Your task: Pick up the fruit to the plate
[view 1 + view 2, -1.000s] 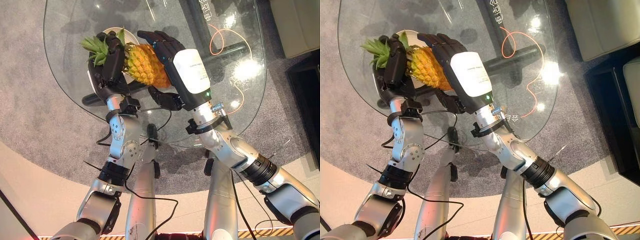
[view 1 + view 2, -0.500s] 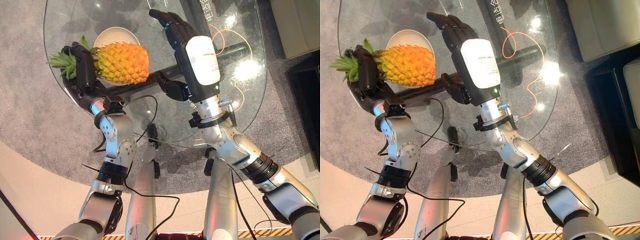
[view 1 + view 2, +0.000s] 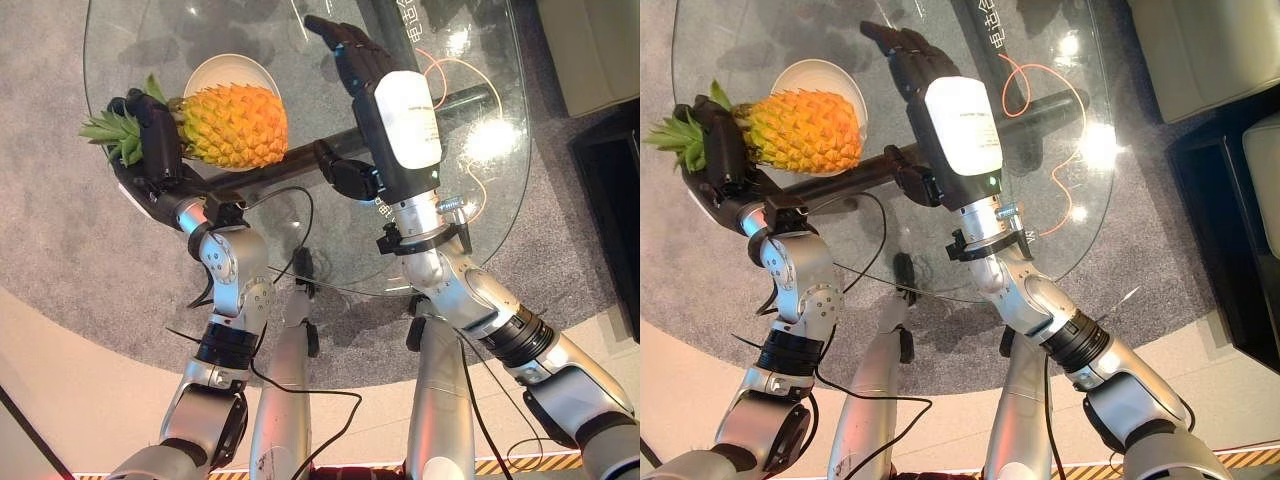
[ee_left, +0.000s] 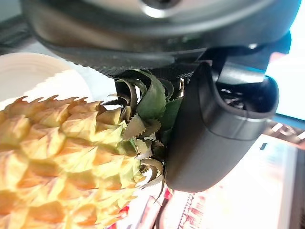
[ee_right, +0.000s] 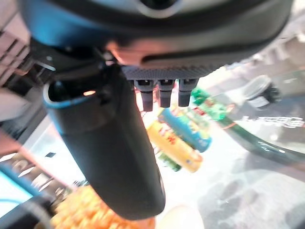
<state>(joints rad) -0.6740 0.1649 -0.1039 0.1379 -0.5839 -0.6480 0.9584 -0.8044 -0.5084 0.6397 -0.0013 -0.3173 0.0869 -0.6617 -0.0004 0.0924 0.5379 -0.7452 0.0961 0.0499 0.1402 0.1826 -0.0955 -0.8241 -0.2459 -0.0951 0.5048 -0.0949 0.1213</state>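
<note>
Glass table, grey carpet, pineapple above plate

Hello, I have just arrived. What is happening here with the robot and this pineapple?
The robot is moving a pineapple to a white plate on a round glass table. Its left hand grips the fruit at the leafy crown, fingers curled round it, and holds it sideways over the near edge of the plate. The right hand is apart from the fruit, with straight fingers, above the table to the right of the plate. Whether the pineapple already touches the plate, I cannot tell.
</note>
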